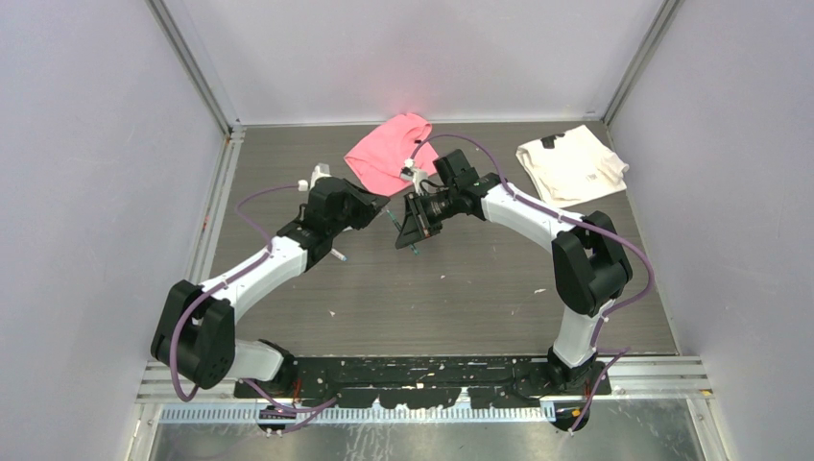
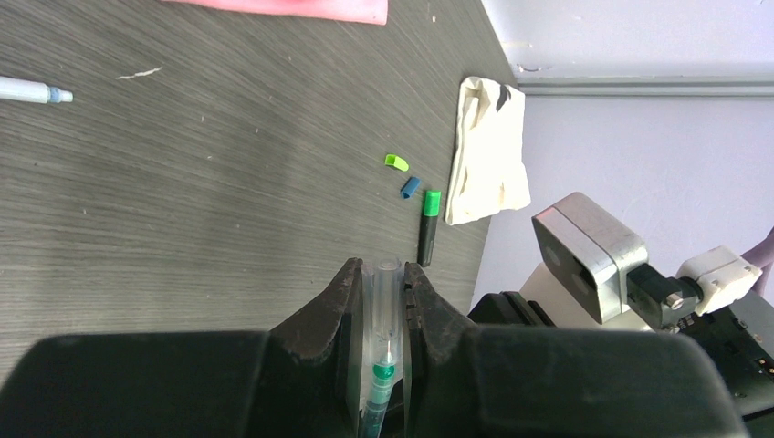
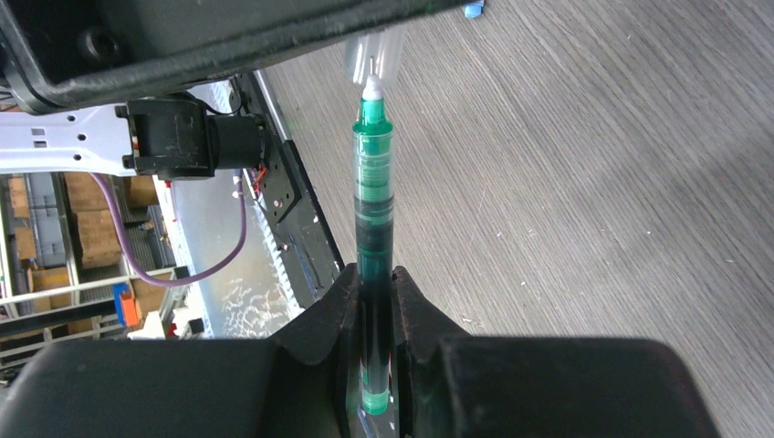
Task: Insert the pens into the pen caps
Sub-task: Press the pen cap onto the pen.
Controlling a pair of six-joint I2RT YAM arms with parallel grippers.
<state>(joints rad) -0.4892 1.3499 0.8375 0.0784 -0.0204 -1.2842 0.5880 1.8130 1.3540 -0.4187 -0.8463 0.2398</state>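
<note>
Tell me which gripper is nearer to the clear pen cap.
Left. The left gripper is shut on the clear pen cap itself; the right gripper grips the rear of the green pen, whose tip reaches into the cap.

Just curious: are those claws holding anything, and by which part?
Left gripper pinches a clear cap by its sides; right gripper, a green pen near its back end.

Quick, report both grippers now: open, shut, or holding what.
Left gripper: shut on the clear cap.
Right gripper: shut on the green pen, its tip at the cap's mouth.
</note>
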